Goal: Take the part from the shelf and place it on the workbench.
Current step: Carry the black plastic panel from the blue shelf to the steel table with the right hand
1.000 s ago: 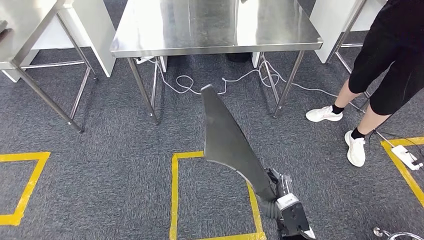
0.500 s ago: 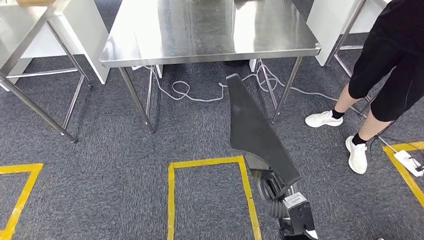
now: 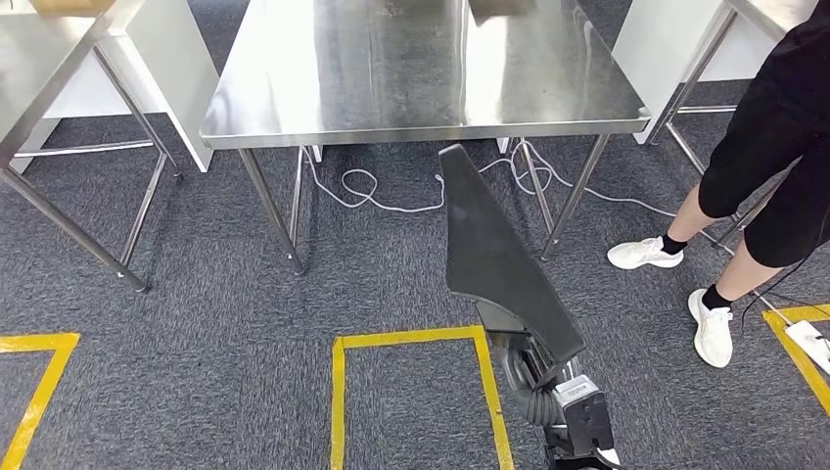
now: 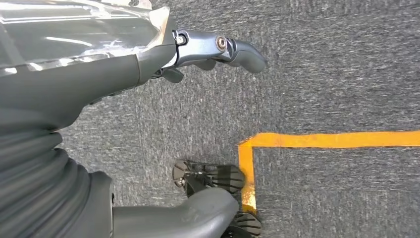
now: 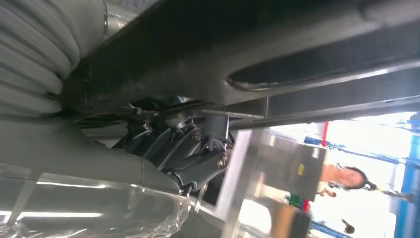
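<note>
We see right robot hand (image 3: 536, 377) clamped on lower end of dark part (image 3: 494, 259); part slants up toward tabletop (image 3: 421, 132) edge; left robot hand (image 4: 198, 54) empty, fingers apart

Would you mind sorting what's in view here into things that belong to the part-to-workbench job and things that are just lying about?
Belongs to the job:
- dark part, held by the right hand
- steel workbench ahead

Just lying about:
- white cable under the bench
- yellow floor tape
- power strip
- person standing nearby
- left hand, holding nothing
</note>
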